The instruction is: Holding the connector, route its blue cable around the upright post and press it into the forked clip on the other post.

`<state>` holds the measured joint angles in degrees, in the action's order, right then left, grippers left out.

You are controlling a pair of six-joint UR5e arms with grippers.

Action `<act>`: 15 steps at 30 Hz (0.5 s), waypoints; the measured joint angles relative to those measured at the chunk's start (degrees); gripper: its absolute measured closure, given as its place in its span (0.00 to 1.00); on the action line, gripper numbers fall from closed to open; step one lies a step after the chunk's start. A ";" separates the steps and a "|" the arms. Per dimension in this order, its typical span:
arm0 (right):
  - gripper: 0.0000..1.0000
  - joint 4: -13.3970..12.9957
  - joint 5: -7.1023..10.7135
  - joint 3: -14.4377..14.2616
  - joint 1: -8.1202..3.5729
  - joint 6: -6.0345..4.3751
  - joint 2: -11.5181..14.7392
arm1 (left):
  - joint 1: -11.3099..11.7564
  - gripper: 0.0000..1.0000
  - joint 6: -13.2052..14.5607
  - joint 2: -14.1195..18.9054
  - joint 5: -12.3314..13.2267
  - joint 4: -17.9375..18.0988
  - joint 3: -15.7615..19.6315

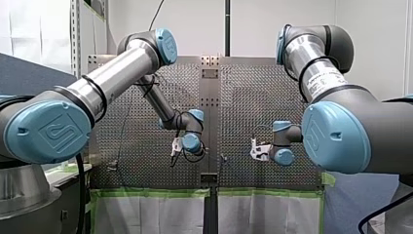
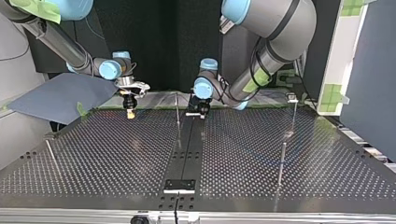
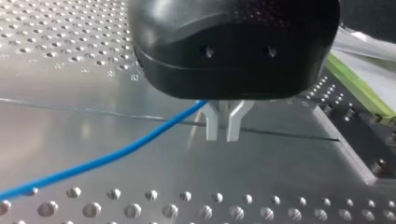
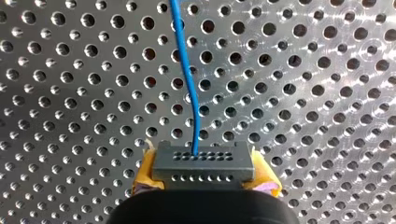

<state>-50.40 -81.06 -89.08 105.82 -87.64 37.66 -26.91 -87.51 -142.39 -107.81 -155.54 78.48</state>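
Perforated metal table point(image 2: 116, 154); my right gripper point(image 4: 205, 179) clamps the grey plastic connector point(image 4: 203, 161), my left gripper point(image 3: 223, 126) is open beside its thin blue cable point(image 3: 116, 156), likely light and floppy: steer by the rigid connector.

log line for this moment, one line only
right hand shut on connector | blue cable leads ahead over table | left hand beside blue cable

UR logo point(image 1: 48, 132), on blue joint cap point(image 1: 22, 144)

On my feed: perforated metal table point(image 2: 116, 154), black strip point(image 2: 188, 148) running down its middle, green tape point(image 1: 146, 193) along one edge, white sheeting point(image 1: 146, 214) hanging below, grey-blue sheet point(image 2: 56, 95) off the top view's left
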 joint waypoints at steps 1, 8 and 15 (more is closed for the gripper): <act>1.00 0.04 0.01 0.00 0.00 0.00 0.00 | -0.07 0.43 0.04 0.00 0.00 -0.08 0.00; 1.00 0.19 0.07 0.00 0.04 0.00 -0.07 | -0.57 0.14 0.34 0.05 0.25 -1.69 0.02; 1.00 0.64 0.10 0.00 0.03 -0.01 -0.15 | -0.52 0.00 -0.81 0.06 1.89 -3.95 0.03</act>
<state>-49.77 -80.96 -89.08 105.86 -87.65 37.51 -27.43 -88.32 -142.33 -105.92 -159.50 78.51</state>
